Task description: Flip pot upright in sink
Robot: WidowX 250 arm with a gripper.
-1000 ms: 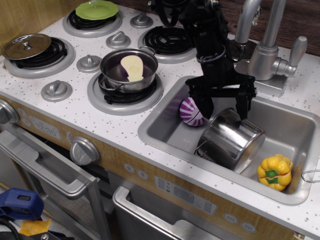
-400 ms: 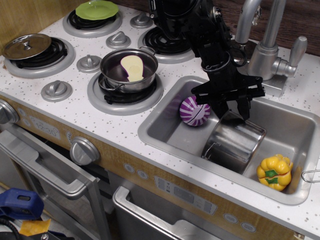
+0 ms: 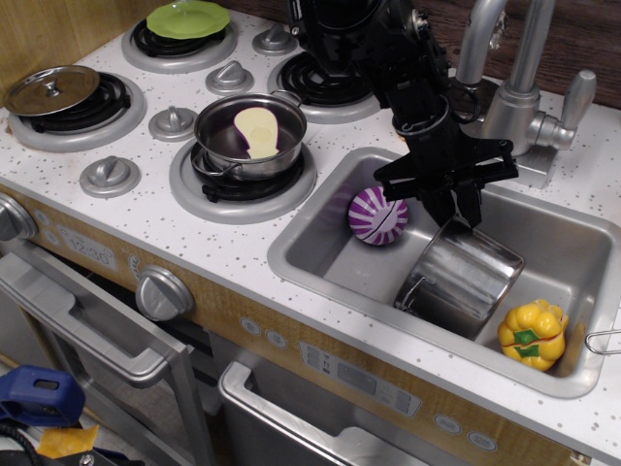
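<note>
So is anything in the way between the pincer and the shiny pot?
No. The pincer is already right at the top edge of the pot, with nothing between them. The purple ball and yellow pepper sit off to its sides.

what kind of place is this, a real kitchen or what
Probably a toy play kitchen: a rectangular grey metallic sink with a silver faucet set in a white speckled countertop, beside grey moulded stove burners with knobs, and plastic food like the yellow pepper.
</note>
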